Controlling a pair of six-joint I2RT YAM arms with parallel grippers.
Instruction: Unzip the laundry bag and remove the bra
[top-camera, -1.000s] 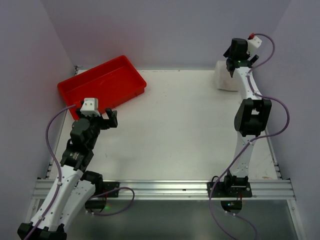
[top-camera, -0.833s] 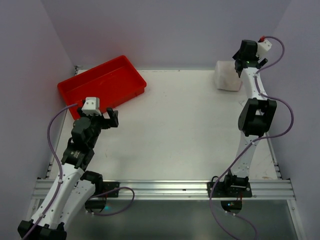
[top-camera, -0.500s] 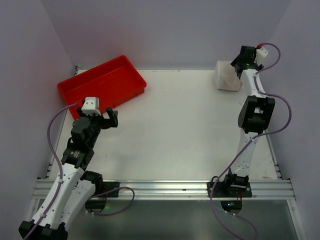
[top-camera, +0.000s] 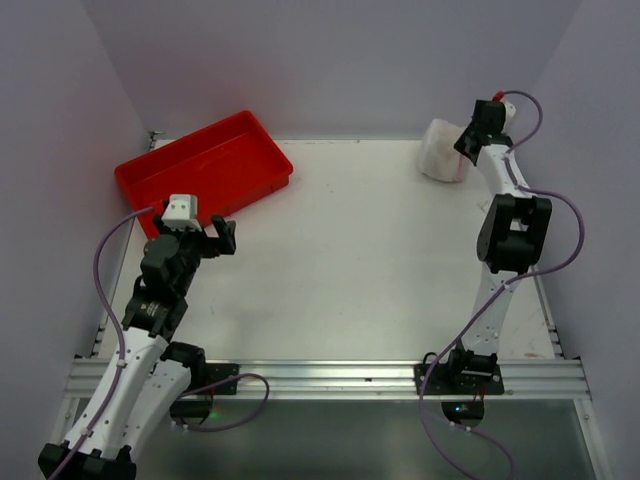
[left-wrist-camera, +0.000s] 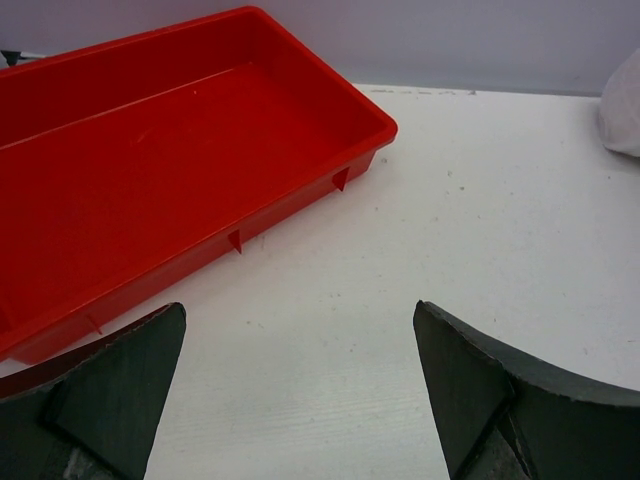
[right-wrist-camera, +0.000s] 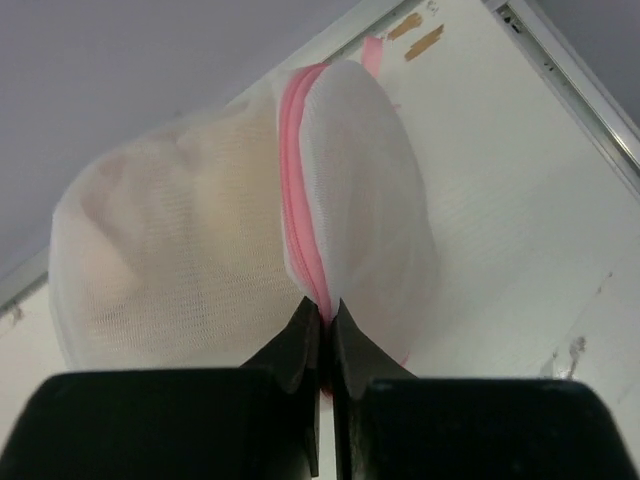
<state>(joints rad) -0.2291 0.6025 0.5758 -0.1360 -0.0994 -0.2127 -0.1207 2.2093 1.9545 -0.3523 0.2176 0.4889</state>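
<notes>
**Pink zipper rim (right-wrist-camera: 295, 200) clamped in the right tool (right-wrist-camera: 322, 315), far right corner**

The white mesh laundry bag (top-camera: 438, 150) sits at the far right corner of the table (top-camera: 360, 260), close to the back wall. The right tool (top-camera: 468, 140) is at its right side. From the right wrist, the two fingers are clenched together with the pink rim caught between their tips. The zip runs straight away from the tool, up and over the crown of the laundry bag (right-wrist-camera: 180, 260), so its long axis is in line with the fingers. Whether they have the slider or only the tape cannot be told. A beige-peach tint through the mesh to the left of the zip looks like the bra (right-wrist-camera: 170, 230), inside and enclosed, and the zip looks closed along the stretch that shows.

The left tool (top-camera: 222, 238) is released, its fingers spread wide (left-wrist-camera: 298, 330). It hovers beside the red tray (top-camera: 205, 165) on the left, well apart from the bag, so the right arm is much the nearer. In my judgement the unzipping will need the bag braced. The table between the arms is bare and flat, giving the left arm open room to cross. The wall behind the bag leaves little room on that side.
</notes>
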